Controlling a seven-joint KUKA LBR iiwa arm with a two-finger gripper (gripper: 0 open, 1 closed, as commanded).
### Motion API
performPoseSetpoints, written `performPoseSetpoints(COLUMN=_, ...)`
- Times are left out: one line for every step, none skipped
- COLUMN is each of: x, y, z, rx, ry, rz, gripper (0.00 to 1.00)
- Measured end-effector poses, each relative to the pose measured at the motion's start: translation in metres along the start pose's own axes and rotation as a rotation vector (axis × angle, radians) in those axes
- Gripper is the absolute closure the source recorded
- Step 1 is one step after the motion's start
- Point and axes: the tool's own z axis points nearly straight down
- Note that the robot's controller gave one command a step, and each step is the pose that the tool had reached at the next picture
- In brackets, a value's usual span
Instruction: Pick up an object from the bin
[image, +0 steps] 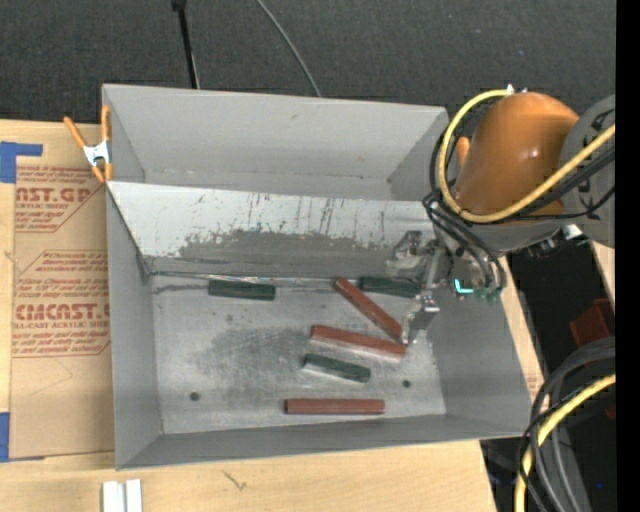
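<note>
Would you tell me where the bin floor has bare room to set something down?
Bare: the left half of the floor, between the green bar at back left and the red bar in front. Crowded: right of centre, bars clustered by the gripper.

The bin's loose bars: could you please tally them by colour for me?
Red-brown bars: 3
Dark green bars: 3
Total: 6
</note>
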Motion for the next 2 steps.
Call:
performPoseSetpoints(x=-0.002, y=0.0, z=-0.004, rx=0.001, ry=-0.008, rz=-0.001, gripper=0.0)
performPoseSetpoints(x=0.005, y=0.0, z=0.041, rx=0.0, ry=-0.014, rz=0.057, gripper=0.0)
